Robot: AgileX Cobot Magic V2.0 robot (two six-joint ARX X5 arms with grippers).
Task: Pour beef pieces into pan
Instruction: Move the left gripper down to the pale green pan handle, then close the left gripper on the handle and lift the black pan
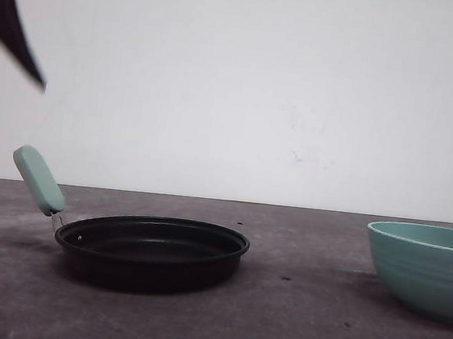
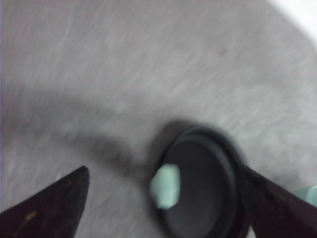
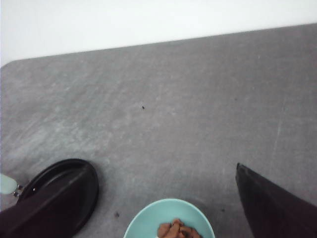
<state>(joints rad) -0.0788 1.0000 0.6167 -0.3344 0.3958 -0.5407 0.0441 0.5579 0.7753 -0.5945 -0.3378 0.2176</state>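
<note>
Two arms hang over a grey table point(image 1: 290, 338), and neither holds anything. The right gripper point(image 3: 163, 218) hovers above a mint-green bowl point(image 3: 168, 218) with its two dark fingers spread wide, one to each side of the bowl and not touching it. Inside the bowl lies a small heap of reddish-brown beef pieces point(image 3: 177, 230). In the front view the bowl stands at the far right of the table, well apart from the pan point(image 1: 151, 251), a shallow black dish with a short mint-green handle point(image 1: 39, 180) that tilts up and away to the left. The pan looks empty.

The left gripper point(image 2: 163, 208) hangs high over the pan, its fingers also parted; that view is blurred. One dark fingertip point(image 1: 15, 26) shows at the top left of the front view.

The step in hand is likely the grasp of the pan's handle. To pour well afterwards, the right gripper should come down and pinch the bowl's rim firmly on one side, then carry it level to the pan before tipping, so no pieces spill on the way.

The table is matte grey with faint scuffs and a few dark specks. Behind it stands a plain white wall point(image 1: 260, 84).
</note>
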